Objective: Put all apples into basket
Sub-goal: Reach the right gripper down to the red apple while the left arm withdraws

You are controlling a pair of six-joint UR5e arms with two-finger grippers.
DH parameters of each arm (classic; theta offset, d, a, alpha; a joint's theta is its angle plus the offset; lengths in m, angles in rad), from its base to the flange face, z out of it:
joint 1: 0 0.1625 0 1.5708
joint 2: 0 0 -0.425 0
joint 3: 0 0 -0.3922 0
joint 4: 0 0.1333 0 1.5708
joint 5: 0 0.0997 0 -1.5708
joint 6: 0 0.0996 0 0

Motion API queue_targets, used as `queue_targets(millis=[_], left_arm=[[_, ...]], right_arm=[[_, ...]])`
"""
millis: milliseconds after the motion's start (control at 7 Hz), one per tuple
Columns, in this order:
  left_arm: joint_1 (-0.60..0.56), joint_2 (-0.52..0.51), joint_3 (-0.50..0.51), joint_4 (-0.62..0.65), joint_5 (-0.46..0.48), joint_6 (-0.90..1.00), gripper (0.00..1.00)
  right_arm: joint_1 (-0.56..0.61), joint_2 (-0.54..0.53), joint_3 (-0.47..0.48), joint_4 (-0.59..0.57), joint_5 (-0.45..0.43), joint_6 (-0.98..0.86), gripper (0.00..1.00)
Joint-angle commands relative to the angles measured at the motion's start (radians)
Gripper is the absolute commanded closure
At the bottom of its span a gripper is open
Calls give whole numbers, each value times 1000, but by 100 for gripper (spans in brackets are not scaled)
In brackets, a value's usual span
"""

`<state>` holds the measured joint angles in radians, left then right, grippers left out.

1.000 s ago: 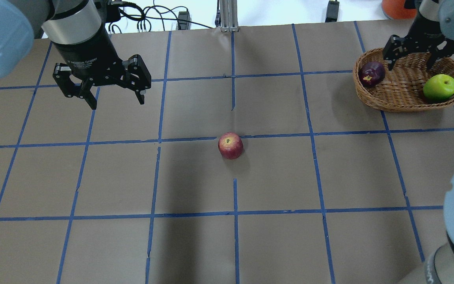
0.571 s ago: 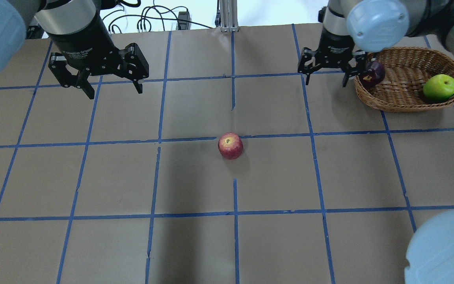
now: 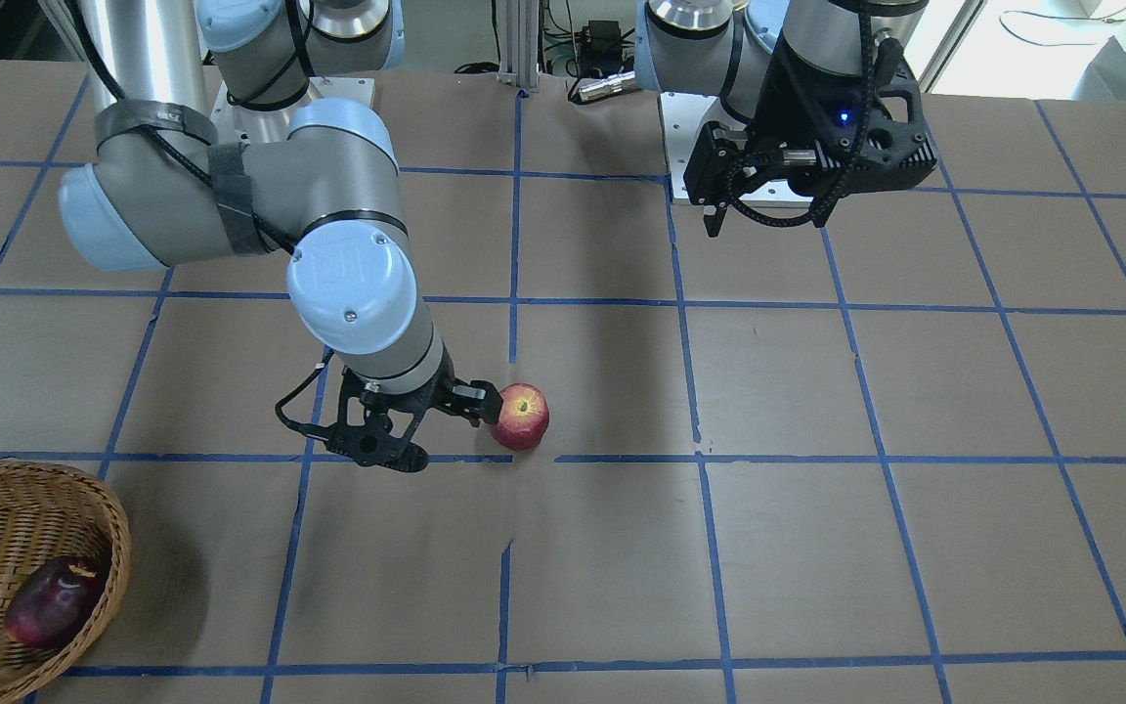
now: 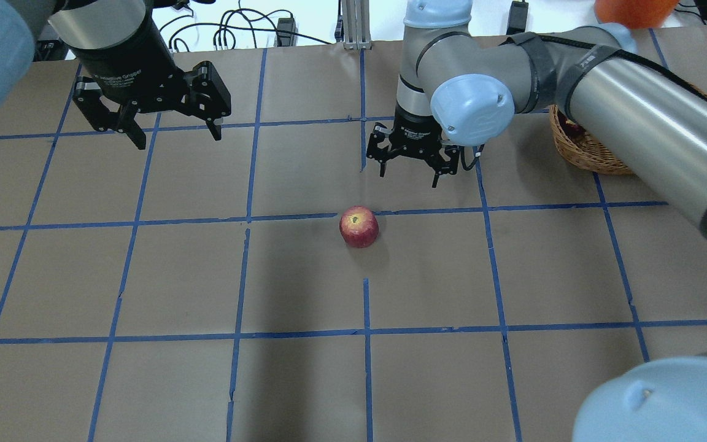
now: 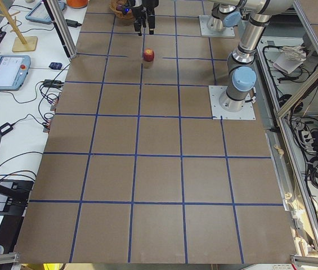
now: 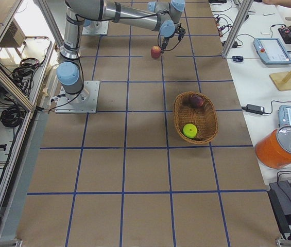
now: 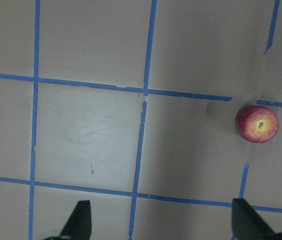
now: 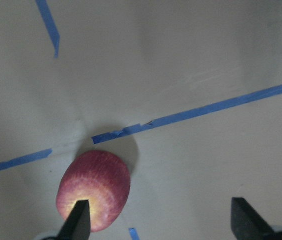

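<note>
Near the middle of the table, the right gripper (image 4: 409, 177) hangs over the paper with its fingers spread wide and nothing between them. The gap looks comfortably broader than the red apple (image 4: 359, 226). In the right wrist view the apple is not centred in that gap. It sits low beside one fingertip (image 8: 78, 222), and in the front view a finger looks close to it, though I cannot tell whether they touch. The apple stands stem-up on a blue tape line, well apart from the basket (image 6: 209, 121). It should handle as a firm, fairly light ball with smooth skin, apt to roll or squirt sideways if nudged off-centre. The best hold is probably across its widest belt, one pad on each flank, once the gripper is shifted to straddle it. The maroon apple (image 6: 195, 101) and the green apple (image 6: 189, 130) already lie in the basket, so this red one appears to be the last. The left gripper (image 4: 178, 138) hovers off to its own side, fingers also apart and empty.
</note>
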<state>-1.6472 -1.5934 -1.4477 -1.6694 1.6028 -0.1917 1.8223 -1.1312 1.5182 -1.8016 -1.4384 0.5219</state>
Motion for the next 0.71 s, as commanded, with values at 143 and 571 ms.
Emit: queue_targets(millis=[143,571], left_arm=[[1,1,-2,31,-3,0,0],[1,3,-2,31,-6,0,0]], right_arm=[[80,83,4,-5,108,66,0],[104,131,7,-33,105,78,0]])
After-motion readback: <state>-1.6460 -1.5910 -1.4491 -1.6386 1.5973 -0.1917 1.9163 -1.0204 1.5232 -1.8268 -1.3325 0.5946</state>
